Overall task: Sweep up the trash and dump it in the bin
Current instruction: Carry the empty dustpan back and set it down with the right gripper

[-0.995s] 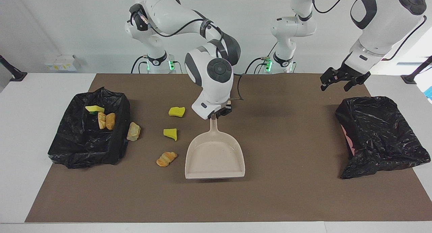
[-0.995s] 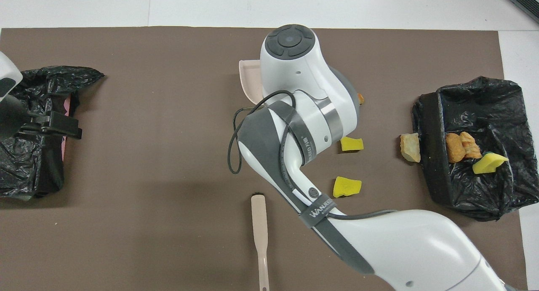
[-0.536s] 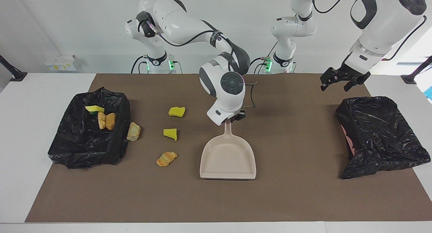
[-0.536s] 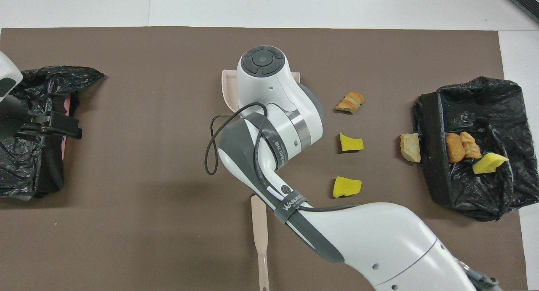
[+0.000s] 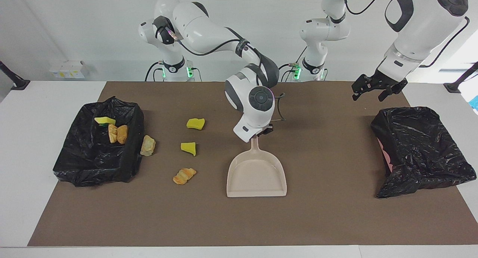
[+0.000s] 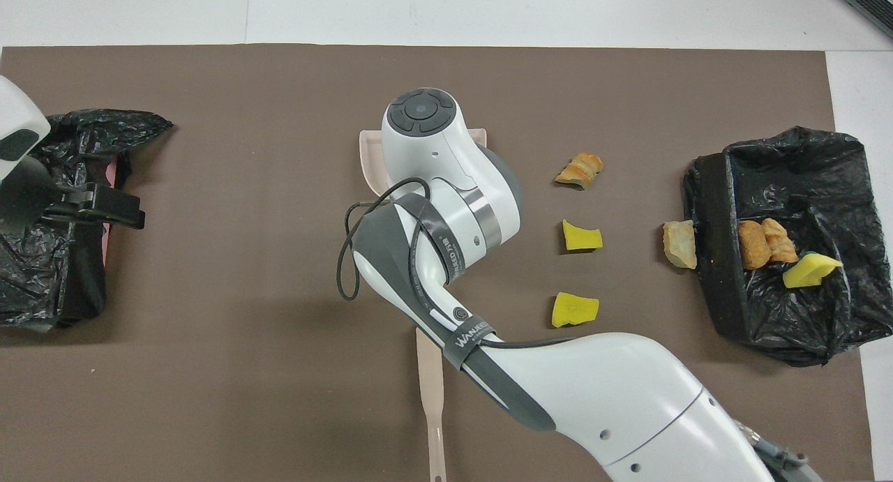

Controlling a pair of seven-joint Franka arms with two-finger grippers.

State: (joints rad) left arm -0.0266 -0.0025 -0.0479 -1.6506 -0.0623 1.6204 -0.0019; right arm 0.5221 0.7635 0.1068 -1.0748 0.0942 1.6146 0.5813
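Illumination is bright and even in both views, diffuse from above. Shadows on the brown mat are soft and faint; a dim patch lies under the right arm, another beside the dustpan. Daylight glare washes out the wall at the left arm's end in the facing view. The black bin liners show small specular glints. The white worktop reads near overexposed. Focus is sharp throughout; no motion blur. Edge distortion is slight.
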